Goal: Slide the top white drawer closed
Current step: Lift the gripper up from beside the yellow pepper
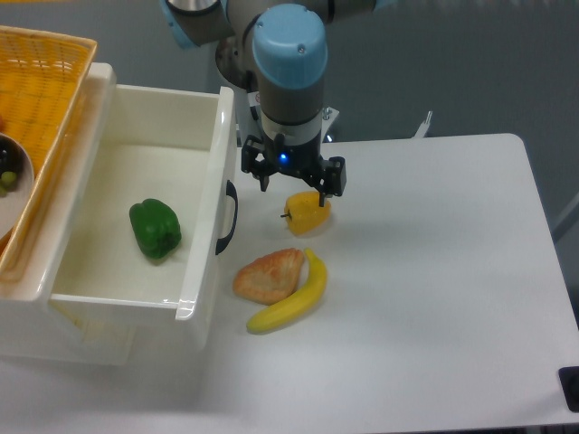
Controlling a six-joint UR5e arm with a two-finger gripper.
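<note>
The top white drawer (201, 271) stands pulled out to the right from its cabinet. Its dark curved handle (228, 217) faces the table, and a green bell pepper (155, 229) lies inside. My gripper (294, 190) hangs to the right of the drawer front, about level with the handle and clear of it. It is open, fingers pointing down, high above and behind a yellow bell pepper (308, 213) that rests on the table. Nothing is held.
A croissant (269, 274) and a banana (291, 304) lie on the white table (434, 298) just right of the drawer's front. An orange woven basket (41, 99) with a dish of grapes sits on top of the cabinet at the left.
</note>
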